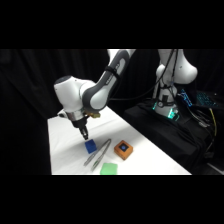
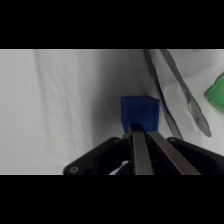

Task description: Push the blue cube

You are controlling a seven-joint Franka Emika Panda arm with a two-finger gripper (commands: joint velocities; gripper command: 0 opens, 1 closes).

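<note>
Green square (image 1: pixel 109 169) lies at the table's (image 1: pixel 65 145) near edge, tongs (image 1: pixel 98 154) beside it. Gripper (image 1: pixel 85 135), fingers pressed together, touches the cube (image 1: pixel 90 146); orange block (image 1: pixel 123 149) sits right.

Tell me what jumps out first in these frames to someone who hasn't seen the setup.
The white arm bends low over the table, its gripper down just behind the blue cube; in the wrist view the closed fingers sit right at the cube's near face. Metal tongs lie just beside the cube, with an orange-brown block beyond them and a flat green square at the table's front edge.
</note>
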